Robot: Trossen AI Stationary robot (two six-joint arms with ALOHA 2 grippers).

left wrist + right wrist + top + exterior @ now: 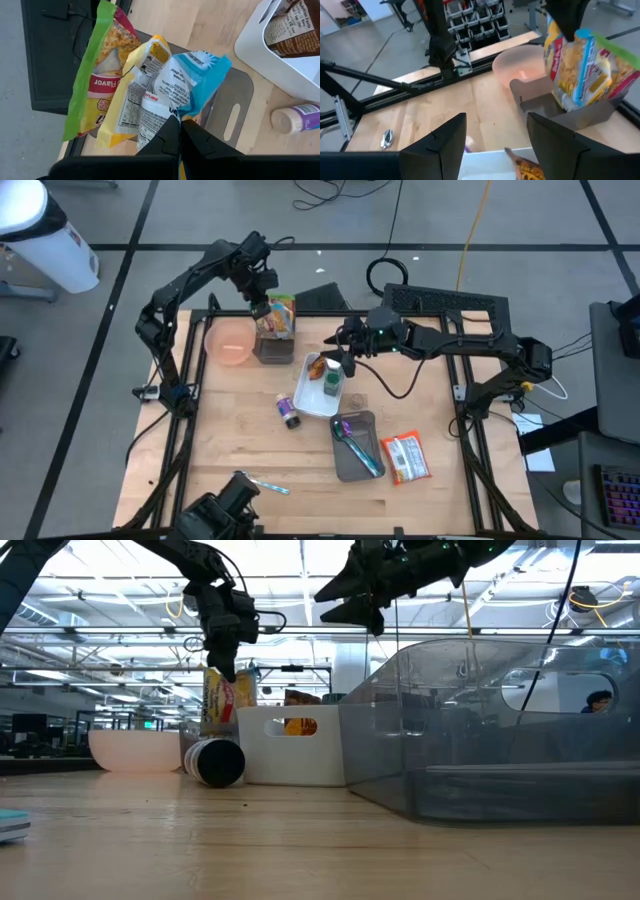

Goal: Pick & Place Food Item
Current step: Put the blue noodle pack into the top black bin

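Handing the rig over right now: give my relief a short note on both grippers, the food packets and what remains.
Left gripper: shut on the blue-and-white packet, standing with the other snack bags in the dark bin beside the pink bowl.
Right gripper: open, holding nothing, above the white tray.
Done: packet gripped.
Left: lift it out and place it; the destination is not evident.

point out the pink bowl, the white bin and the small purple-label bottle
pink bowl (231, 343), high view, on its inner floor.
white bin (309, 402), high view, on a bare part of its floor.
purple-label bottle (288, 411), high view, on its body, lying beside the bin.
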